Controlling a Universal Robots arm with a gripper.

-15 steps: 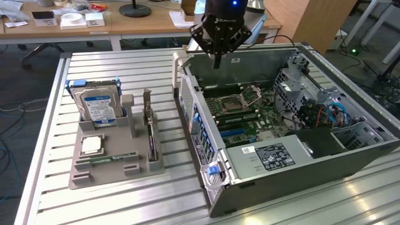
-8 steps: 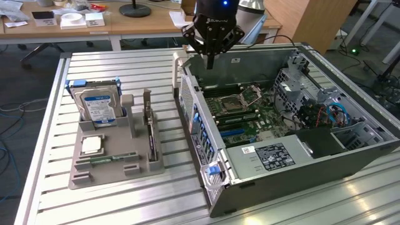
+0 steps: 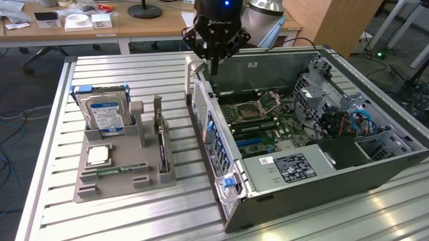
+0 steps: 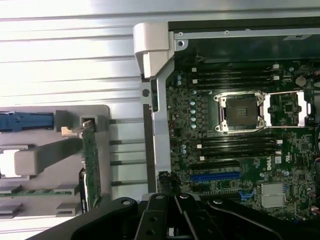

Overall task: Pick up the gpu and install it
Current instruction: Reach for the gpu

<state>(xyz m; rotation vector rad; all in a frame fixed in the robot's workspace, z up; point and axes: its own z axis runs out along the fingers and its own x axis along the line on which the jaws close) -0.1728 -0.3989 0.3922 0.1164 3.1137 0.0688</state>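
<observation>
Left of centre in the exterior view, the gpu [image 3: 162, 138] stood on edge in the grey holder [image 3: 124, 188], untouched. At top centre my hand [image 3: 214, 69] hung pressed together and empty above the open case's [image 3: 335, 198] rear wall. A good grasp, I judged, meant spreading first and squaring to the card's thin edge.

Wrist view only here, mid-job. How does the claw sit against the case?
Observer: The claw is shut and holds nothing. It hangs above the tray-side wall of the case, at its far end.
Operator: Is the gpu clear of it?
Observer: Yes. The gpu stands on edge in the gray tray, apart from the claw, at the exterior view's left of the case.
Operator: What sits at the tray's far end?
Observer: A hard drive with a blue-white label, standing upright.
</observation>
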